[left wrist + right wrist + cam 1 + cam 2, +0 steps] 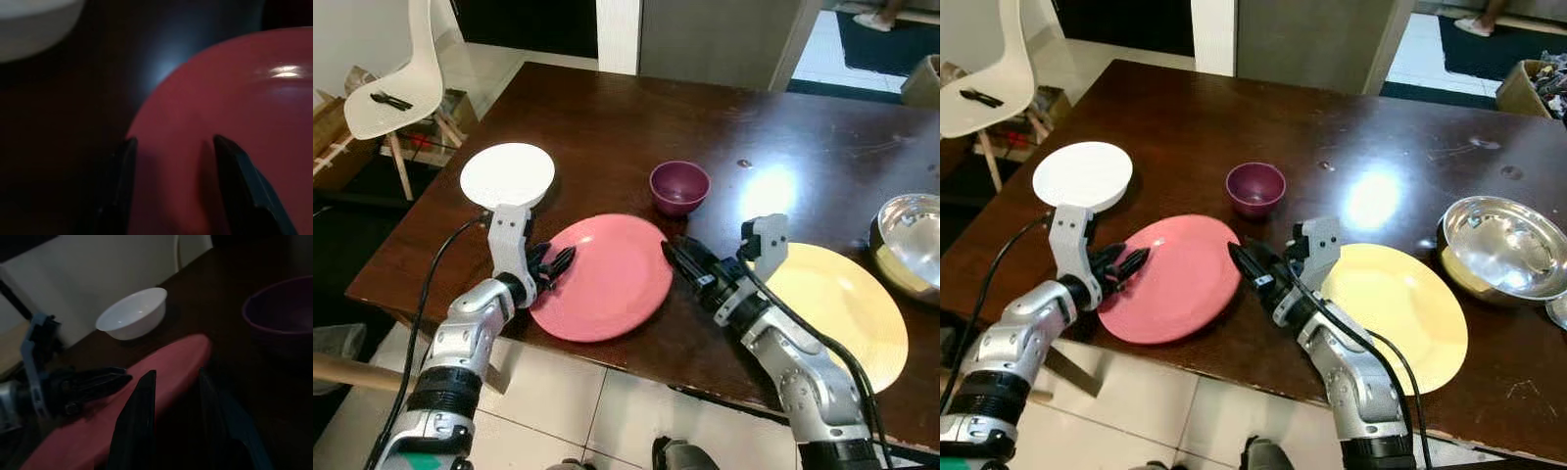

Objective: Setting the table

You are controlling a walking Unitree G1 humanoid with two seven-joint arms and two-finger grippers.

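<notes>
While both arms reach inward, left end effector (558, 260) and right end effector (674, 251), each slightly open, flank the pink plate (607, 279) empty.

Two parted hand fingers (239, 181) over the pink plate (220, 117) rim, perhaps touching; white bowl (34, 24) beyond.

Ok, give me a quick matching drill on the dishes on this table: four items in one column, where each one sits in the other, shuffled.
Items:
1. white bowl
2. purple bowl
3. pink plate
4. steel bowl

Places:
A. between the left hand and right hand, at the near edge
B. far right of the table, beyond the yellow plate
C. near the table's left edge, left of the purple bowl
D. just behind the pink plate, mid-table

Pairs: 1-C, 2-D, 3-A, 4-B
</notes>
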